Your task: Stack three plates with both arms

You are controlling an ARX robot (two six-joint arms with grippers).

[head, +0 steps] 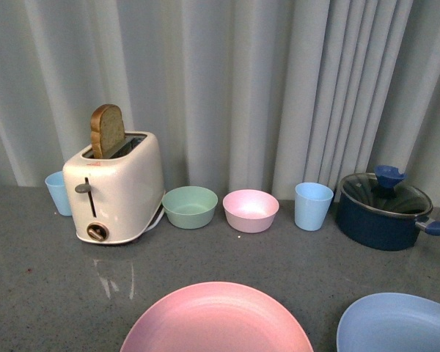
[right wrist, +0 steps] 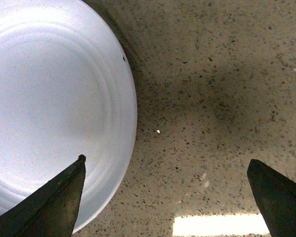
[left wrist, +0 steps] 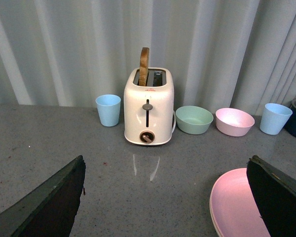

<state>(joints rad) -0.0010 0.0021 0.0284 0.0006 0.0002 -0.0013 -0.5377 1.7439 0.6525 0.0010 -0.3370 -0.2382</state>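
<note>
The pink plate (head: 216, 319) lies on the grey counter at the front middle. The light blue plate (head: 400, 323) lies to its right at the front edge. The beige plate is out of view. Neither gripper shows in the front view. My left gripper (left wrist: 166, 160) is open and empty above the counter, with one finger (left wrist: 281, 197) over the pink plate's (left wrist: 234, 207) edge. My right gripper (right wrist: 166, 160) is open and empty, looking down on the counter, with one finger (right wrist: 54, 202) over the rim of the light blue plate (right wrist: 49, 108), which looks pale here.
At the back stand a cream toaster (head: 116, 187) with a slice of toast, two light blue cups (head: 58, 192) (head: 312, 205), a green bowl (head: 189, 206), a pink bowl (head: 250, 210) and a dark blue lidded pot (head: 385, 209). A curtain hangs behind.
</note>
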